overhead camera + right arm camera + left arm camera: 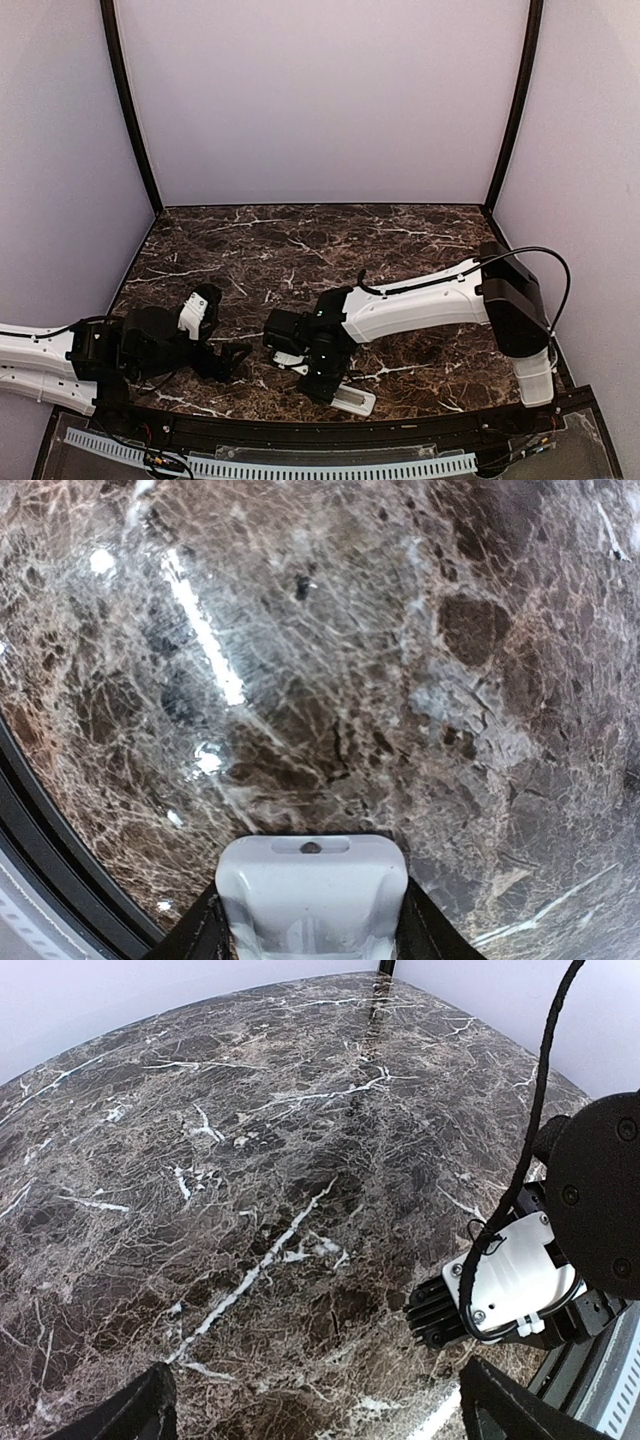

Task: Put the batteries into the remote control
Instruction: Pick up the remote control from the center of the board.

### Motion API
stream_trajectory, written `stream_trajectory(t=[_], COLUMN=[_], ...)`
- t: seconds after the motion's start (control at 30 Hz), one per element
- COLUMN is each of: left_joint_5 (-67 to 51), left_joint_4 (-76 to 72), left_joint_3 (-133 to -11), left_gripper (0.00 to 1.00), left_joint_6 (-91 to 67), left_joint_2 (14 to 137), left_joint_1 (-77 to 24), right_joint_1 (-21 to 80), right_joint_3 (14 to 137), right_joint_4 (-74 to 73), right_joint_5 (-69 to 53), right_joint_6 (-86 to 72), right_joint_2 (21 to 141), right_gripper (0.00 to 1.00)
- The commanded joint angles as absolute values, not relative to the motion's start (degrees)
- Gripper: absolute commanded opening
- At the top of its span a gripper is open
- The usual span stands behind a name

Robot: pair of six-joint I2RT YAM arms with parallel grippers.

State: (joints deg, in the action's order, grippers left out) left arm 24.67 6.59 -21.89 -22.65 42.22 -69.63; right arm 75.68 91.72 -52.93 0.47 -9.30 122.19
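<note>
Remote control (312,890) in right pincer (310,935), at table's (300,250) near edge; left pincer (312,1385) leftward, apart.

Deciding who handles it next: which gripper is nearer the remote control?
Right. The right gripper is closed on the remote control, one finger against each side. The left gripper stands open over bare marble, apart, to the remote's left.

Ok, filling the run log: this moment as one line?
left fingers: open, empty | right fingers: closed on remote control end | batteries: not visible
</note>
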Motion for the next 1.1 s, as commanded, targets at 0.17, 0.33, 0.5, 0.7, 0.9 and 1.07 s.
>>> stream_trajectory(t=[0.17,0.33,0.5,0.7,0.9,1.07], left_joint_5=[24.5,24.4,23.9,22.7,22.2,21.0], left_joint_4=[7.3,6.9,6.5,4.7,4.6,3.8], left_joint_3=[-20.5,-20.4,-20.3,-20.0,-19.9,-19.6], left_gripper=[0.98,0.98,0.98,0.98,0.97,0.97], left_joint_6=[-22.1,-21.8,-21.2,-19.9,-19.6,-19.1], left_joint_2=[41.2,41.1,41.1,41.0,41.0,41.0], left_joint_1=[-69.4,-69.4,-69.4,-69.4,-69.4,-69.4], right_joint_1=[76.4,76.5,76.2,74.6,74.0,73.4], right_joint_3=[92.6,93.2,93.2,90.8,89.9,89.6], right_joint_4=[-55.8,-55.9,-55.3,-52.1,-51.9,-51.1], right_joint_5=[2.0,2.8,4.1,2.8,2.9,3.7], right_joint_6=[-10.5,-11.0,-11.8,-13.2,-13.1,-13.2], right_joint_2=[124.2,122.5,119.9,115.5,115.2,113.5], right_gripper=[0.34,0.3,0.3,0.3,0.29,0.28])
